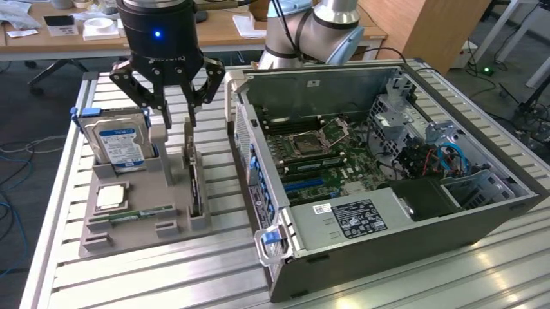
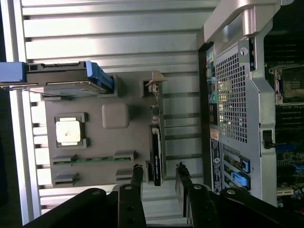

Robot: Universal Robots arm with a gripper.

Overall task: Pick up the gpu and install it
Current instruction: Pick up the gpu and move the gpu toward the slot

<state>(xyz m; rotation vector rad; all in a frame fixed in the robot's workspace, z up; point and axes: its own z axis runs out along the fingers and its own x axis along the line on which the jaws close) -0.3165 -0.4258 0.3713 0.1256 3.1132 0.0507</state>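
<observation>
Currently, gripper (image 1: 178,120): hangs well above the tray, jaws part open, nothing held.
Fingers (image 2: 137,176): one on each side of the card's top edge; the wrist view shows a gap on both sides.
Gpu (image 1: 194,174): stands on edge in a slot along the tray's edge nearest the computer case, unlifted; not yet installed.
Tray (image 1: 169,188): grey holder on the slatted worktop (image 1: 172,277), just beside the case.
Hard drive (image 1: 120,145): upright at the tray's far corner, on the side away from the case.
Processor (image 1: 112,196), memory stick (image 1: 129,216): the first flat, the second on edge, near the tray's edge away from the case.
Computer case (image 1: 387,212): side open, motherboard (image 1: 318,154) exposed.
Risk, tilt: jaws look slightly off-centre on the card; uneven closing would likely lean it in the slot.
Risk, snag: the bracket end could catch the slot post if lifted askew.
Risk, collision: the case wall is close; a low carry may strike its rim.
</observation>
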